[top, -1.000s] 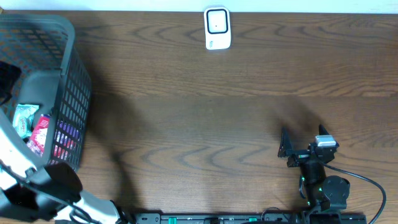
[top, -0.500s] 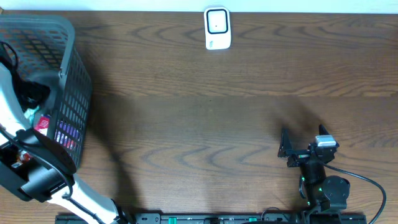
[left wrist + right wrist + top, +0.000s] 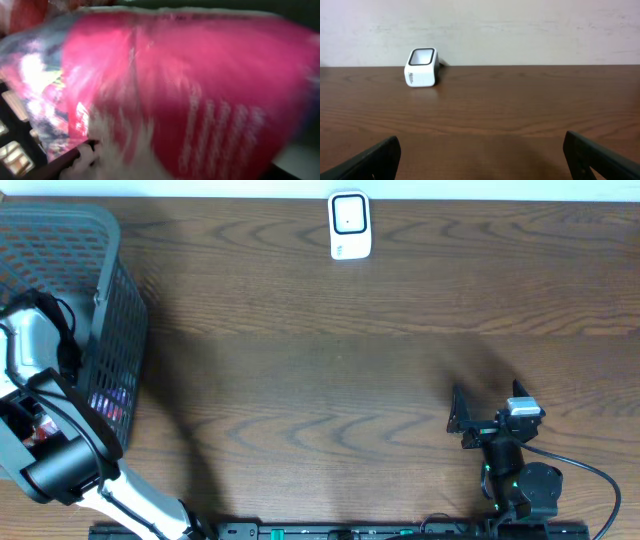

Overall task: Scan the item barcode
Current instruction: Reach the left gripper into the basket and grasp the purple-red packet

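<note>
A pink packet (image 3: 200, 90) fills the left wrist view, close up and blurred, with other colourful packets (image 3: 30, 75) beside it. My left arm (image 3: 40, 350) reaches down into the dark mesh basket (image 3: 112, 270) at the table's left edge. Its gripper is hidden under the arm in the overhead view, and the blur hides how its jaws stand on the packet. The white scanner (image 3: 349, 225) stands at the far middle of the table, also seen in the right wrist view (image 3: 422, 67). My right gripper (image 3: 487, 405) rests open near the front right, nothing between its fingers (image 3: 375, 157).
Purple and pink packets (image 3: 108, 395) show through the basket's mesh wall. The brown wooden table (image 3: 330, 370) stretches between basket and scanner. A pale wall (image 3: 520, 30) rises behind the table's far edge.
My left arm has swung over the basket and dropped into it, covering the packets that showed from above. The right arm has not moved.
</note>
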Tool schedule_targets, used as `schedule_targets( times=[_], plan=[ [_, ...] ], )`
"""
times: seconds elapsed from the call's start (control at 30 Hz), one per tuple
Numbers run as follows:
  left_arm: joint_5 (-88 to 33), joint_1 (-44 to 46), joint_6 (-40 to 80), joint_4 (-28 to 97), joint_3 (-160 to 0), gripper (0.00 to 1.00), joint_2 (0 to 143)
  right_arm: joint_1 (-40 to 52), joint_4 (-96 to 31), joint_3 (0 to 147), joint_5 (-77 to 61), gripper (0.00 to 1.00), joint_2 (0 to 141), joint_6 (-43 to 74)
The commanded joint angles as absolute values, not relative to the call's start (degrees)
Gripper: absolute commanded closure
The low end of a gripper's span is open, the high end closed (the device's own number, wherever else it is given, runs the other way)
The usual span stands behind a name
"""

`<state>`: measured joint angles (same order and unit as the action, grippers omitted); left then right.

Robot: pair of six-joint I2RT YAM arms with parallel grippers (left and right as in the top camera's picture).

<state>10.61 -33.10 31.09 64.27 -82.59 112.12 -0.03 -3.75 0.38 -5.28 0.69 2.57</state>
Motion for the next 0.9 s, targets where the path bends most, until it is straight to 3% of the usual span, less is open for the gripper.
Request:
schedule_targets(
  times=[0.0,0.17,0.27,0.37,0.57,0.77,0.8,0.87],
  plan=[
    [11.0,-33.2,30.2,62.8,-78.2,0.44,112.3,-0.3,-4.0,0.3,-5.0,0.01,0.3,3.2],
    [11.2,-33.2,28.6,63.8,-79.3,0.79,111.9,-0.3,-4.0,0.3,-5.0,0.01,0.3,3.2],
    [11.2,-33.2,28.1,66.6,-83.4,0.81,111.1,-0.3,-4.0,0.3,-5.0,0.01,0.3,3.2],
    [10.0,-33.1,28.1,73.0,-94.0,0.91,108.4,-0.3,-4.0,0.3,-5.0,0.01,0.3,3.2],
    [2.2,-33.1,28.3,76.3,-112.4,0.92,100.7,-0.3,-4.0,0.3,-5.0,0.01,0.3,3.1],
    [-0.3,-33.1,32.2,72.9,-115.1,0.92,90.6,-0.3,-4.0,0.3,-5.0,0.01,0.3,3.2],
    [0.7,-33.0,32.2,72.9,-115.1,0.89,89.9,-0.3,-4.0,0.3,-5.0,0.01,0.3,3.2],
    [2.0,-33.0,32.1,74.0,-114.9,0.56,89.6,-0.3,-4.0,0.3,-5.0,0.01,0.3,3.2]
  ],
)
